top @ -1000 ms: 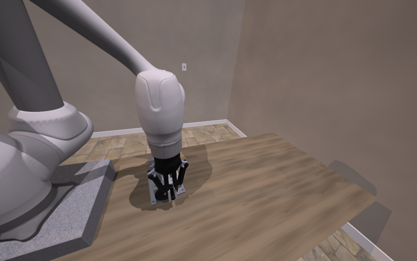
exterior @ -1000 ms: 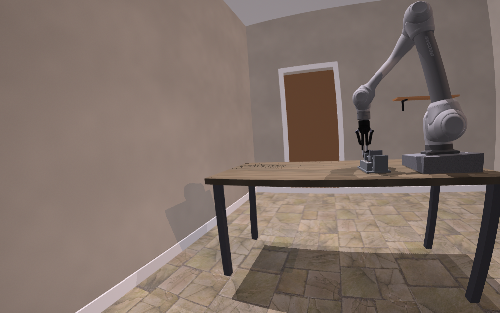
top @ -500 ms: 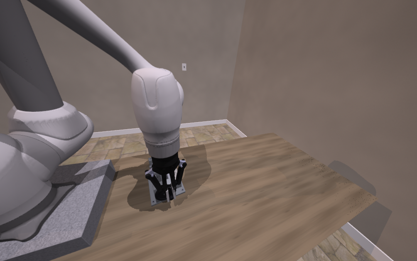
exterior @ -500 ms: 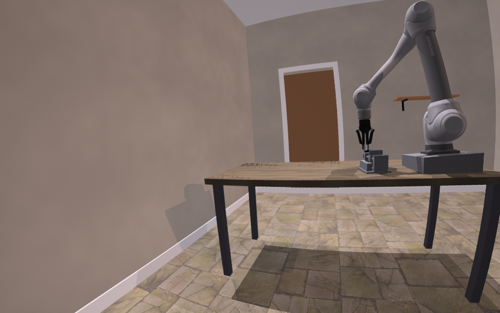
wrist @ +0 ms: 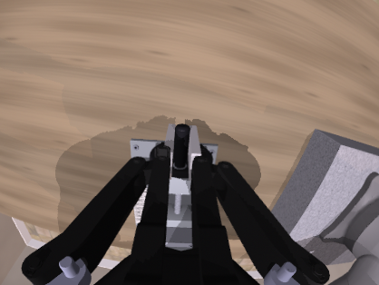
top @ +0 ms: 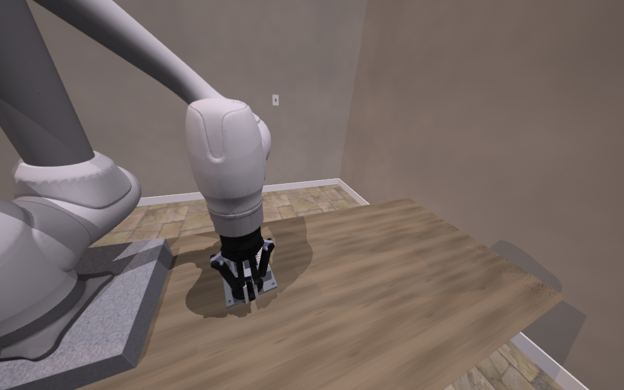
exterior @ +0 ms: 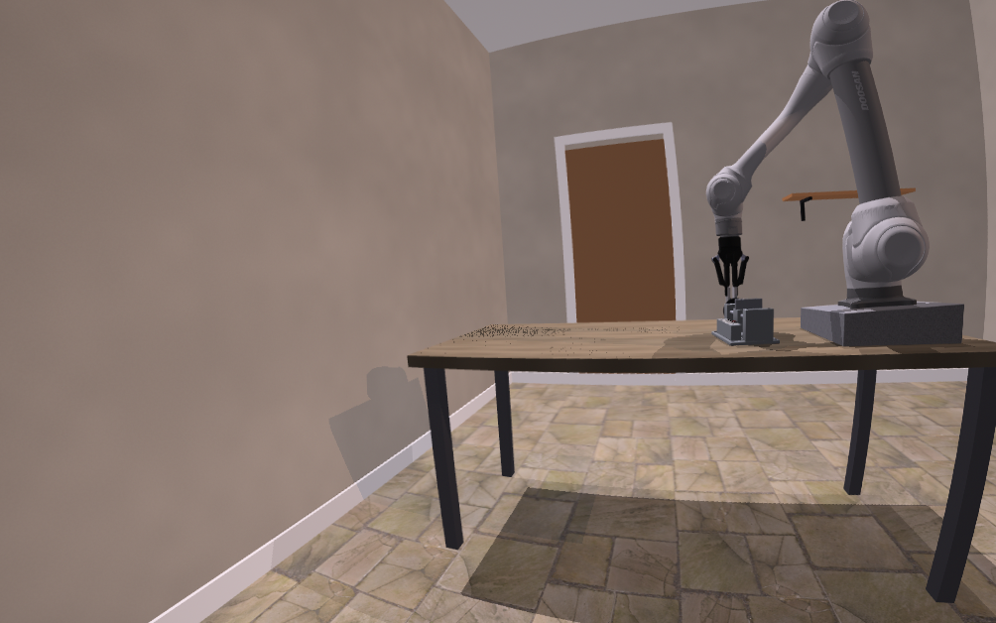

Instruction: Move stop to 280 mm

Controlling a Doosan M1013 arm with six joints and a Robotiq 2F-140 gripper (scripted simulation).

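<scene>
Handwheel [top: 237, 292] [exterior: 728, 302] [wrist: 152, 152] stands above wooden table [top: 391, 280] [exterior: 587, 362] [wrist: 181, 68] and stone floor [top: 294, 202] [exterior: 646, 440], knob [top: 250, 289] [wrist: 181, 144] gripped by the hand [top: 250, 294] [exterior: 730, 297] [wrist: 181, 135]

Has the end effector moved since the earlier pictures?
Yes. In the top view, the end effector has shifted slightly toward the grey block.
</scene>
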